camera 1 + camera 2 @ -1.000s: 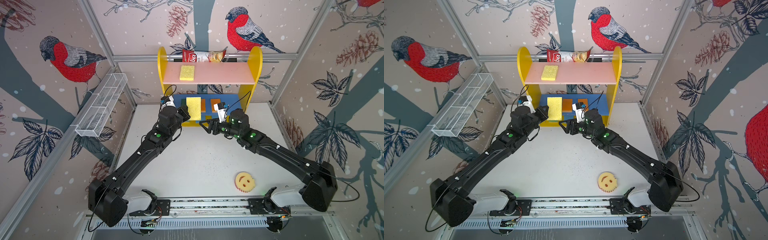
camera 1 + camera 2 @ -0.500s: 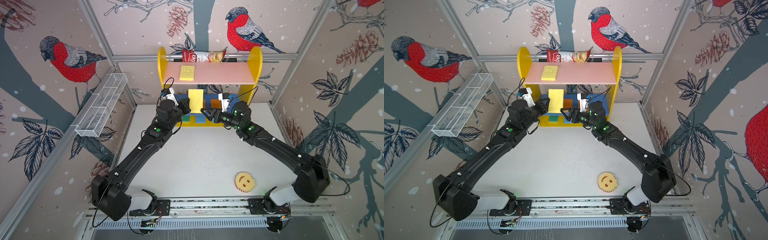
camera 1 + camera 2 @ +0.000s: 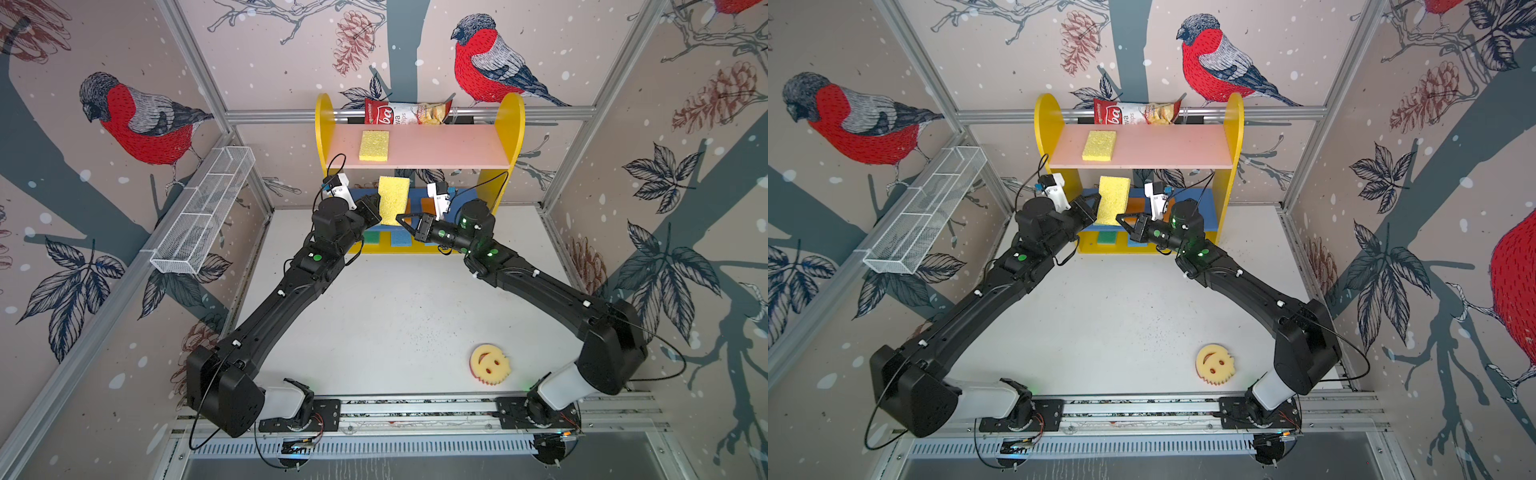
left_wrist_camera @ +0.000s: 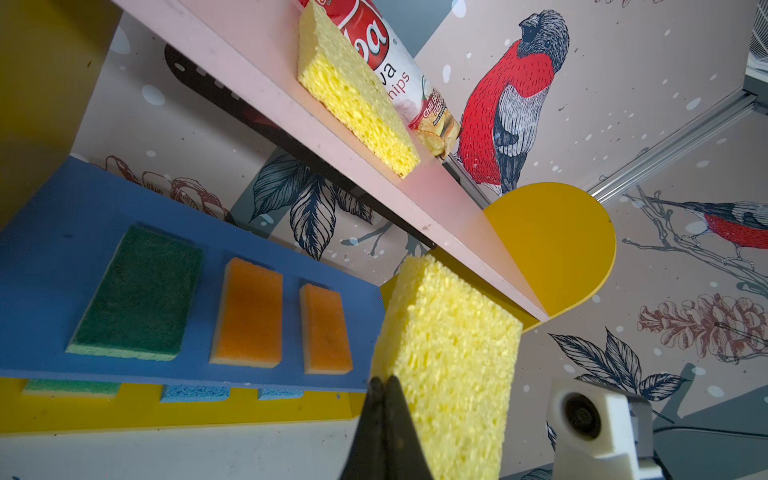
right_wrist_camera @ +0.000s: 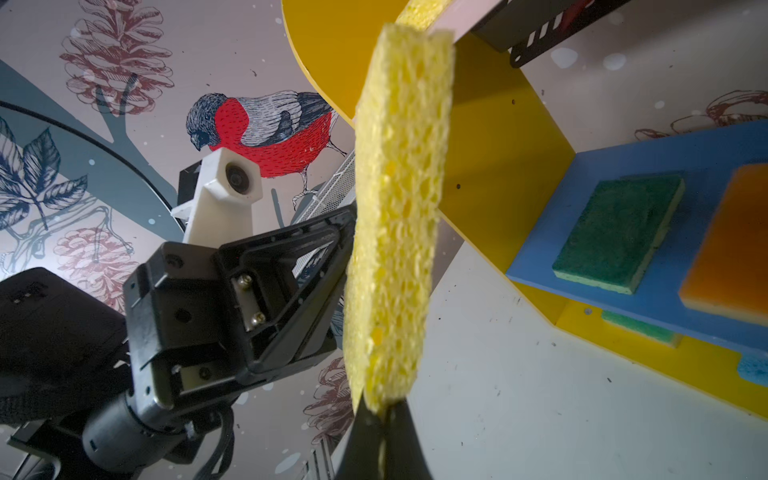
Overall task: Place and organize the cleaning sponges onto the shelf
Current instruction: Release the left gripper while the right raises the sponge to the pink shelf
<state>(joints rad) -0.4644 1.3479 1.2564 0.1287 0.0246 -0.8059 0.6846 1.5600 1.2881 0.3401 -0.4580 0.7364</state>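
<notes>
A yellow sponge [image 3: 392, 199] [image 3: 1113, 199] hangs upright in front of the shelf [image 3: 436, 145], level with its blue middle board. My left gripper [image 3: 372, 208] [image 4: 384, 382] is shut on the sponge's left edge. My right gripper [image 3: 401, 218] [image 5: 384, 409] is shut on its lower corner. Another yellow sponge [image 3: 374, 145] lies on the pink top board. On the blue board lie a green sponge [image 4: 137, 295] and two orange sponges [image 4: 249, 311]. Green [image 3: 371, 237] and blue [image 3: 401, 239] sponges sit on the yellow base. A smiley-face sponge [image 3: 489, 363] lies on the table, front right.
A red-and-white chips bag [image 3: 405, 113] sits behind the top board. A white wire-mesh basket [image 3: 203, 212] hangs on the left wall. A black slotted basket [image 4: 216, 95] shows behind the shelf. The arms' base rail [image 3: 415, 411] runs along the front.
Both arms moved toward the shelf and the left one raised the yellow sponge. My right gripper, open before, has shut on the sponge's lower corner.
</notes>
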